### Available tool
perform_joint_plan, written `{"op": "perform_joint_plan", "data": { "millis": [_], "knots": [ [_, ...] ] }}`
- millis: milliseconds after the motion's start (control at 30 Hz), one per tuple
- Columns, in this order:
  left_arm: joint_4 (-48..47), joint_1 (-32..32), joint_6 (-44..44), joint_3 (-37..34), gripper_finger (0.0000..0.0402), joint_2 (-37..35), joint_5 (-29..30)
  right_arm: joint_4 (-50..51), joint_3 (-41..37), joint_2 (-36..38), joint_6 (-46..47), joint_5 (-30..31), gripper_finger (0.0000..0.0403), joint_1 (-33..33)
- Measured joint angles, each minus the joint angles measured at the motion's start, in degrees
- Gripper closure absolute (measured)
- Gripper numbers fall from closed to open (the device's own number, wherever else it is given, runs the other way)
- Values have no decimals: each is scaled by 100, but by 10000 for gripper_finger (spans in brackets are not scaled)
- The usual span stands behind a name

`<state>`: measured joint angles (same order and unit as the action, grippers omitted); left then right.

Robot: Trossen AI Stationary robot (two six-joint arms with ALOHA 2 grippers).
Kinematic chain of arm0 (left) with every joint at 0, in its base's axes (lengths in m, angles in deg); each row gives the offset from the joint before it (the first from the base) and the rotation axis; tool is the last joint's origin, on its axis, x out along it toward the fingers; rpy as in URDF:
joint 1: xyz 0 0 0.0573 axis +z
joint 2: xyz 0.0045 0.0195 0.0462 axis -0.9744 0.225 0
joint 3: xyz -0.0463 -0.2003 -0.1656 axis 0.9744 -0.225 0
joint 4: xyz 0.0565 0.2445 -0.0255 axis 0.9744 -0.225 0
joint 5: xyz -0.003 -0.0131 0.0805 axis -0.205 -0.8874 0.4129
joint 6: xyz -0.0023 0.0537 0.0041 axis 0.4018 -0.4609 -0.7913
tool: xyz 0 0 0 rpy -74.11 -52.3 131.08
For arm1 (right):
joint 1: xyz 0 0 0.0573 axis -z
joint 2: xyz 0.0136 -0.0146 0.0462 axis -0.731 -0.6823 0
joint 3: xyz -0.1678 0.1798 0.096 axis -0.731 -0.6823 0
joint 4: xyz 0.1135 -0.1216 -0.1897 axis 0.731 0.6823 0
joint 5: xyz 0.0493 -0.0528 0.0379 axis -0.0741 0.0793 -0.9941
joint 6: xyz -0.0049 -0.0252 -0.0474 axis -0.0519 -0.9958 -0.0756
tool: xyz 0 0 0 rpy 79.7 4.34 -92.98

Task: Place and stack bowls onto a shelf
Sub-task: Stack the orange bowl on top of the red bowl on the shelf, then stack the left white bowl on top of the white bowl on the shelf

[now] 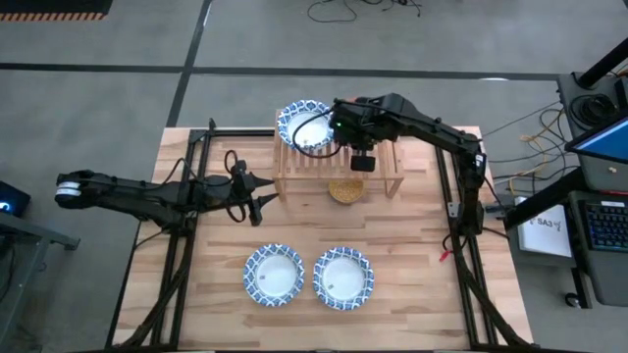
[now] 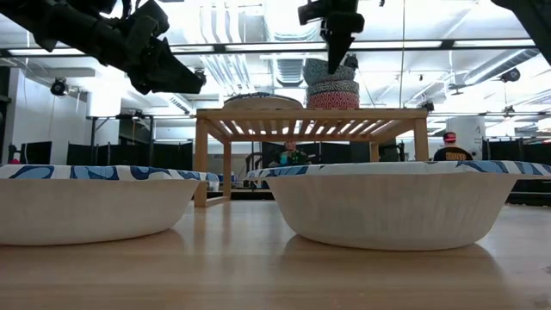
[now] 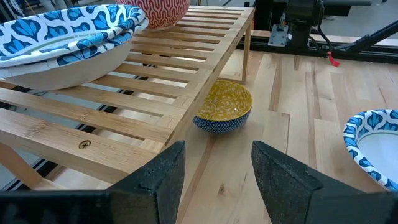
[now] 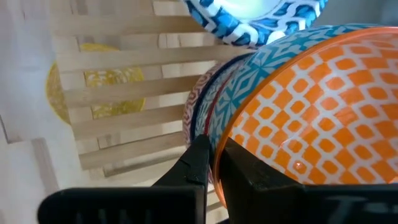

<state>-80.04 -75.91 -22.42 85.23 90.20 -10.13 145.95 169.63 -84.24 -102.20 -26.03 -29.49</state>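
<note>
Right gripper (image 1: 361, 162): I am hanging over the shelf (image 1: 388, 181), my fingers (image 4: 198, 163) nearly together, pinching the rim of the orange bowl (image 4: 317, 118) atop the stack of small bowls (image 2: 332, 88).
Left gripper (image 1: 257, 193): I am waiting at 9 o'clock of the shelf, fingers (image 3: 163, 171) parted and gripping nothing.
Yellow bowl (image 3: 222, 107): lying under the shelf, ahead of my left fingers.
Patterned bowls: some (image 1: 305, 125) sitting on the shelf's 9 o'clock end, two (image 1: 274, 274) at 6 o'clock on the table (image 1: 412, 304).

Grey concrete floor (image 1: 118, 98) surrounds the plank counter (image 1: 412, 226); a keyboard (image 1: 601, 227) sits at the right edge. Ceiling ducts (image 2: 232, 52) and strip lights (image 2: 482, 47) run overhead.
</note>
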Motion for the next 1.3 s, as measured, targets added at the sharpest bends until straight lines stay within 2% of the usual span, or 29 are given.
{"op": "perform_joint_plan", "data": {
  "millis": [500, 633, 1000, 1167, 1300],
  "knots": [
    [0, 1, 0, 0, 233, 0, 0, 7, 15, 9, 300, 301, 306, 132],
    [2, 1, 0, 0, 233, 0, 0, 7, 120, 79, 372, 300, 304, 132],
    [22, 0, 80, 140, 233, 0, 0, 35, 542, 487, 1428, 143, 309, 66],
    [22, 0, 132, 162, 233, 0, 0, -111, 351, 1002, 1644, 75, 324, -297],
    [67, 0, 130, 162, 233, -2, 0, -699, -211, 1603, 1872, 75, 336, -850]
  ]
}}
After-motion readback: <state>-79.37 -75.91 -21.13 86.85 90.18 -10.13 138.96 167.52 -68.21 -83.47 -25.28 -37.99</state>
